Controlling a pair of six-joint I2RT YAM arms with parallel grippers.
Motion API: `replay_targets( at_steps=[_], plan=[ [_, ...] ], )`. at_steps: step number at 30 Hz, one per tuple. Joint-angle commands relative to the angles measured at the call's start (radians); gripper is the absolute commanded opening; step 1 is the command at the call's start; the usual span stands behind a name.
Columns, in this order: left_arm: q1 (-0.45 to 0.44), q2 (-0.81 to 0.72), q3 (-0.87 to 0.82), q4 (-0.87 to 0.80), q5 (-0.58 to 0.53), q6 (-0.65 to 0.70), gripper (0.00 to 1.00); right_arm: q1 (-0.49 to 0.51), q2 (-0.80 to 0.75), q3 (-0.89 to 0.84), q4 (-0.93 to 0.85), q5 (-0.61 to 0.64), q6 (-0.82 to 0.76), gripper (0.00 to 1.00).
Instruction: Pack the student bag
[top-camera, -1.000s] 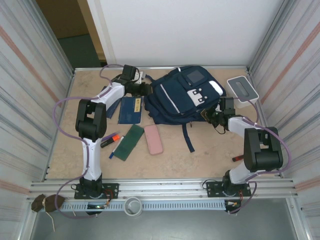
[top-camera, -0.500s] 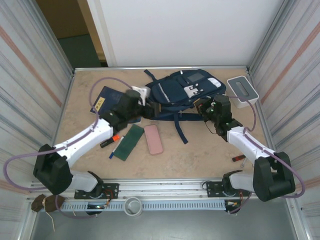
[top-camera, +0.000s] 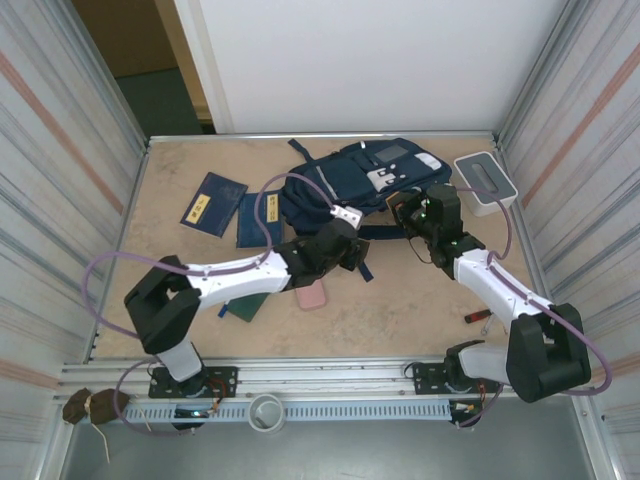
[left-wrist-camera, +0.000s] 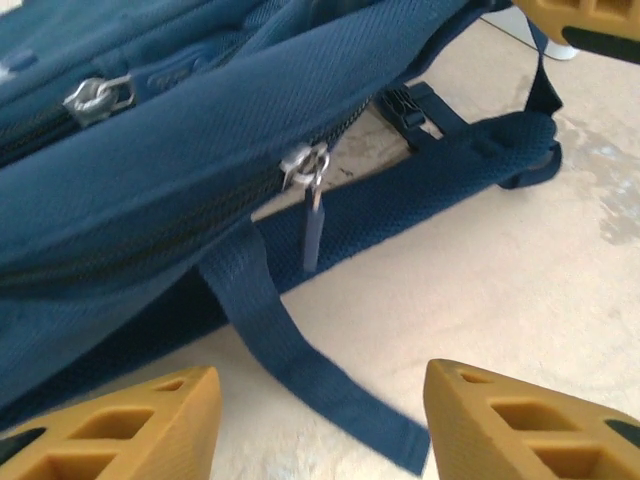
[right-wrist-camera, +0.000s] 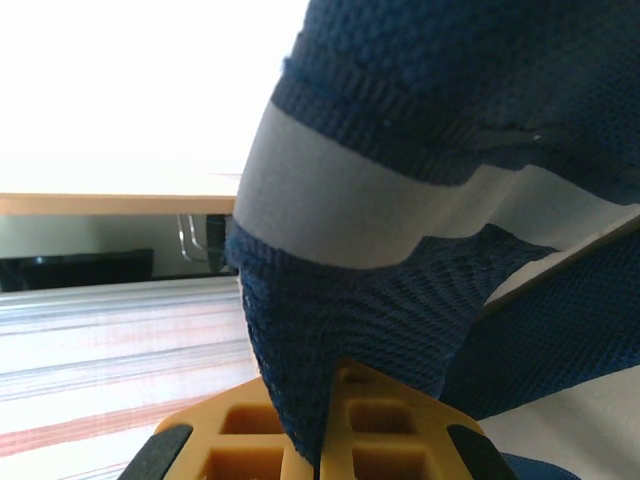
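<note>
the bag (top-camera: 352, 178) lies at the back of the counter (top-camera: 400, 310), about midway across, with its straps trailing toward our bases. our right hand (top-camera: 407, 210) is at the bag's near edge, right of its middle, and the right wrist camera shows its fingers pinched shut on a fold of the navy fabric, just below a pale stripe (right-wrist-camera: 400, 215). our left hand (left-wrist-camera: 320, 378) is well above the counter in front of the bag's near side with its fingers spread roughly halfway and nothing gripped between them; a loose strap (left-wrist-camera: 300, 360) lies on the counter in the gap, touching neither finger as far as we can tell. just ahead of that hand a metal zip pull (left-wrist-camera: 312, 200) hangs from a closed zipper on the bag. left of the bag two dark blue booklets (top-camera: 212, 203) lie flat, close together. nearer to us, under the left arm, a pink case (top-camera: 312, 294) and a green flat item (top-camera: 245, 303) rest on the counter. a white box (top-camera: 487, 182) stands at the back right, just beside the bag, and a small red thing (top-camera: 477, 317) lies by the right arm.
</note>
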Motion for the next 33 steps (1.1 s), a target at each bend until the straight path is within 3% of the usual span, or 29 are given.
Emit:
replay_targets(
  at_steps=[1,10,21,29,33],
  plan=[
    [-0.004,0.048,0.070,0.032,-0.100,0.009,0.52,0.013,-0.003,0.058,0.069,-0.020,0.010,0.01],
    [0.010,0.185,0.209,0.020,-0.128,-0.016,0.39,0.017,0.003,0.046,0.076,-0.028,0.014,0.01],
    [0.064,0.176,0.203,0.032,-0.040,-0.007,0.00,-0.015,-0.036,0.029,-0.067,0.000,-0.122,0.02],
    [0.149,0.037,0.055,0.011,0.165,0.012,0.00,-0.151,-0.009,0.061,-0.203,-0.097,-0.318,0.02],
    [0.192,-0.020,-0.005,-0.029,0.195,0.040,0.00,-0.213,0.026,0.088,-0.238,-0.153,-0.370,0.02]
  ],
)
